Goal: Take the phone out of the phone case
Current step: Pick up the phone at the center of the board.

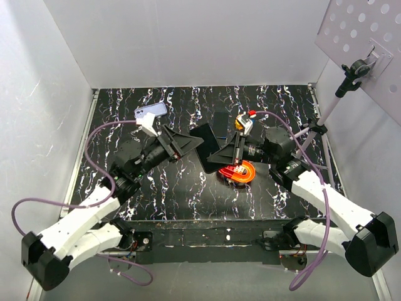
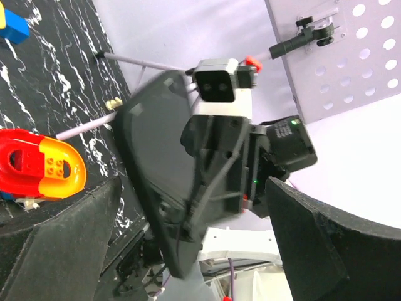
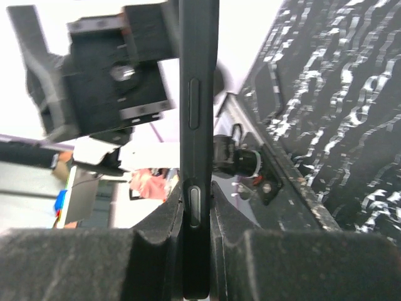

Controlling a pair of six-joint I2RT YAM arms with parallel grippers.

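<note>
A black phone case (image 1: 208, 147) hangs above the middle of the table, tilted, with my right gripper (image 1: 225, 155) shut on its right side. The right wrist view shows it edge-on (image 3: 195, 125), side buttons visible, pinched between the pads (image 3: 150, 251). Whether the phone is inside it I cannot tell. My left gripper (image 1: 190, 144) is open at its left end. In the left wrist view the dark slab (image 2: 156, 163) stands between the wide-spread fingers (image 2: 326, 244) without touching them.
A red and orange toy (image 1: 237, 172) lies under the right gripper, also in the left wrist view (image 2: 37, 166). A dark flat rectangle (image 1: 220, 119) lies further back. A lavender object (image 1: 152, 111) sits at the back left. White walls enclose the table.
</note>
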